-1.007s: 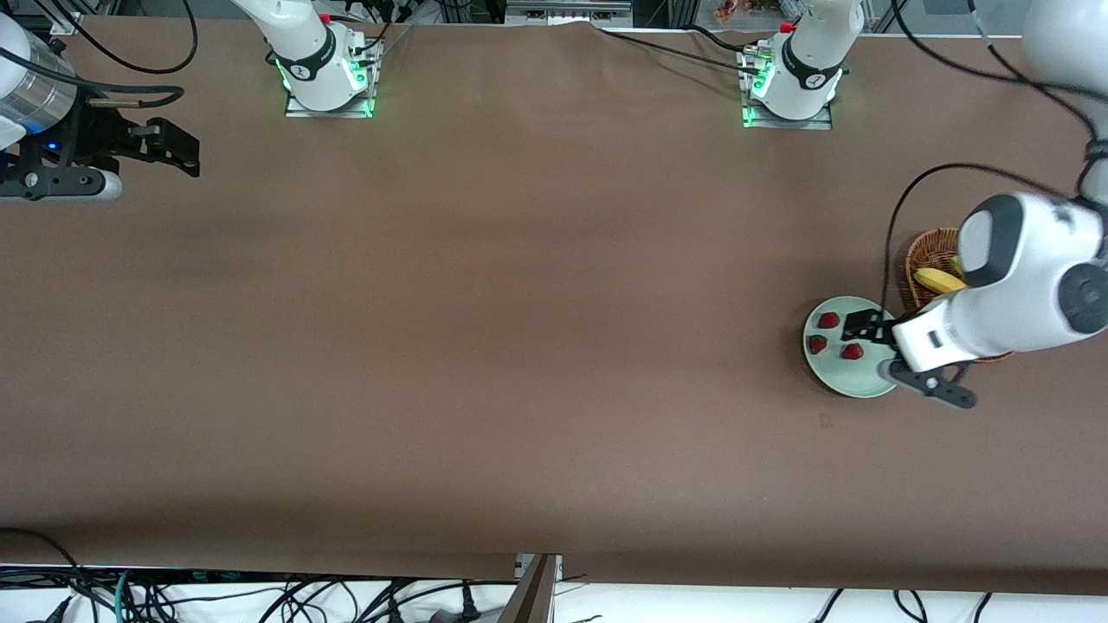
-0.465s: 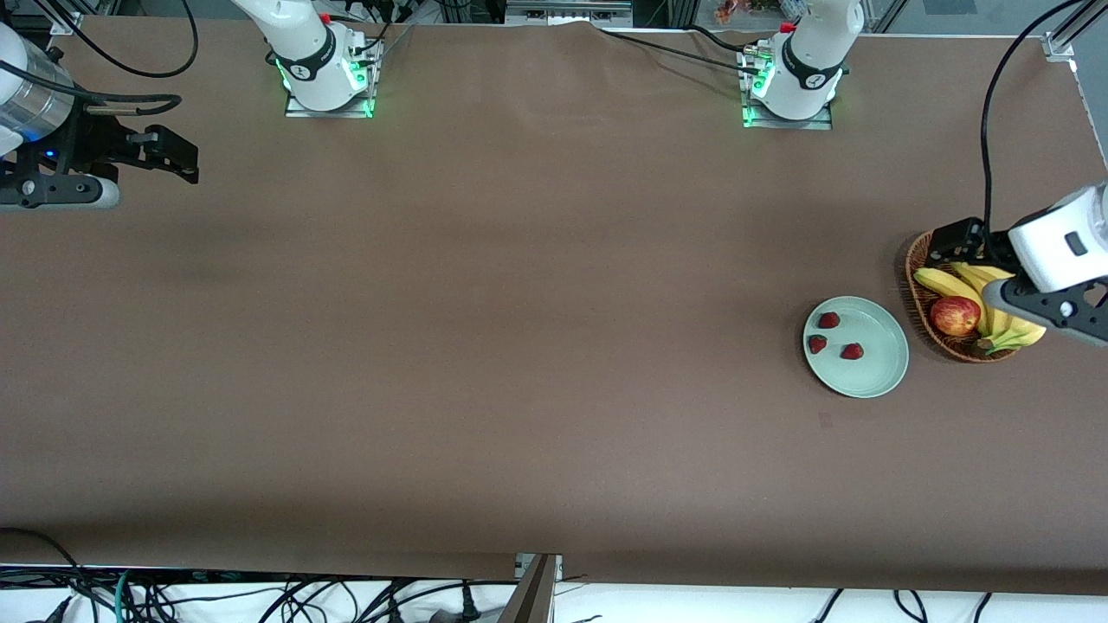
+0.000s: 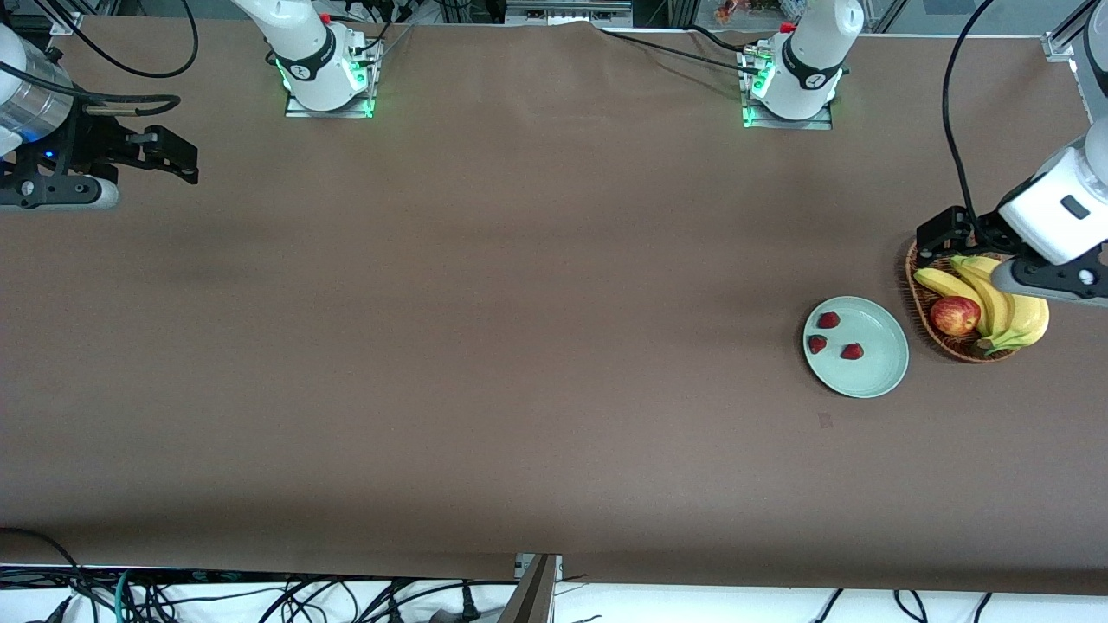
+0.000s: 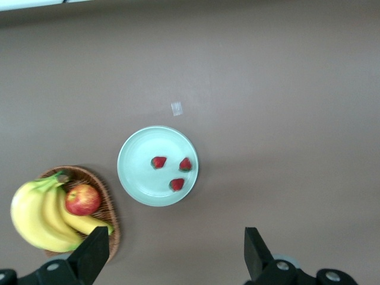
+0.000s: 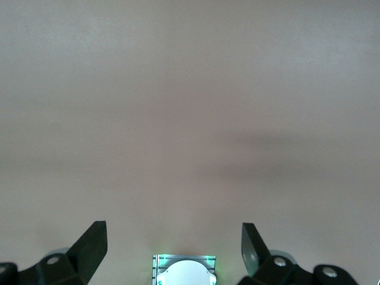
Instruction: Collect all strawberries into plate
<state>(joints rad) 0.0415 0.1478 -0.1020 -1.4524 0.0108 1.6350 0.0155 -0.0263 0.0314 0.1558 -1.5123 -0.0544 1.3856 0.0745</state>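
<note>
While all three strawberries (image 3: 829, 319) (image 3: 817, 344) (image 3: 853, 350) lie inside the plate (image 3: 879, 376), toward the left arm's end of the table (image 3: 519, 303), the collecting looks finished. Each berry sits apart from the others on the half of the plate away from the basket (image 3: 917, 294), which stands just beside the plate and holds bananas (image 3: 1008, 307) and an apple (image 3: 955, 315).

Such berries are judged light, soft and easily bruised, with skin that may slip; a gentle pinch across the widest part of the body, clear of the leafy cap, would suit them.

Over the basket's rim hangs the left end effector (image 3: 943, 234), its fingers (image 4: 90, 255) spread wide and holding nothing. At the right arm's end of the table the right end effector (image 3: 169, 156) waits, likewise open and empty.

Only the left wrist view looks straight down on the plate and shows a small pale mark (image 4: 176, 108) on the table near it; the right wrist view shows bare table and an arm base (image 5: 184, 272)
</note>
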